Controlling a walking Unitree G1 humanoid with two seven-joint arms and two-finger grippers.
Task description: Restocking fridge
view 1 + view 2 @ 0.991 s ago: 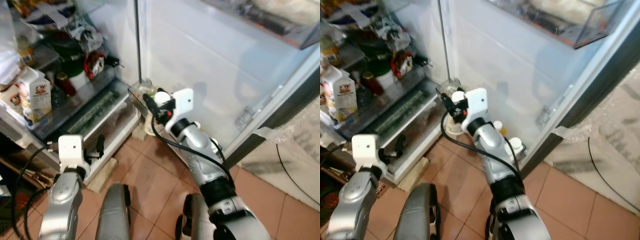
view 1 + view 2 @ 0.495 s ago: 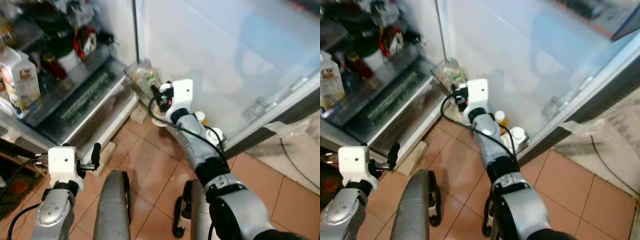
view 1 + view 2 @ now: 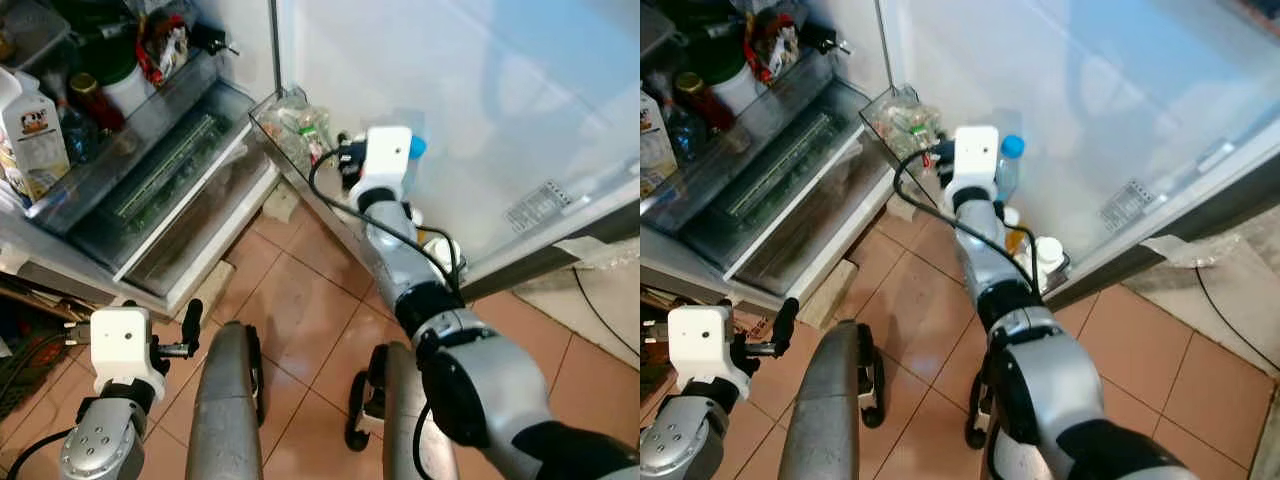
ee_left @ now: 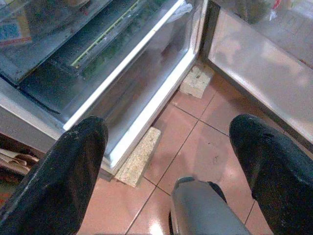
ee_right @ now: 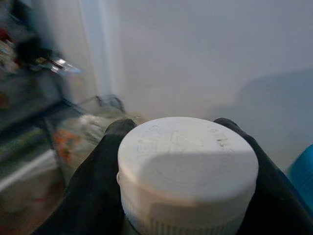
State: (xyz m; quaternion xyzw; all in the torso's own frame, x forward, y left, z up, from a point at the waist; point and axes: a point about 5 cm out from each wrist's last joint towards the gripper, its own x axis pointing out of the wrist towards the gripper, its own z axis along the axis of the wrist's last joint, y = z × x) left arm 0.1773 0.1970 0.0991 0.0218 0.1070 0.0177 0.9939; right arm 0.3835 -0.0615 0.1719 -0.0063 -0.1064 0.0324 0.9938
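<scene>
the left gripper (image 4: 166, 161) hangs low over the tiled floor (image 4: 200, 142) before the open fridge (image 3: 150, 190), fingers spread wide and empty. the right gripper (image 5: 188, 161) is closed on a white-capped bottle (image 5: 188, 171), seemingly at the door shelf (image 3: 300, 135), beside a blue-capped bottle (image 3: 1011, 150).

Head views bright and even, light falling from above and ahead. Fridge door (image 3: 470, 110) reads pale blue-white, nearly washed out, with a soft shadow of the right arm across it. Fridge shelves (image 3: 90, 90) darker, detail muddy. Floor tiles (image 3: 300, 310) show mild sheen. Slight softness overall; straight edges bow toward the corners. Left wrist view: sharp enough on the floor, black fingers (image 4: 73, 171) blurred close up. Right wrist view: white cap (image 5: 188, 171) in focus, background smeared and hazy.
</scene>
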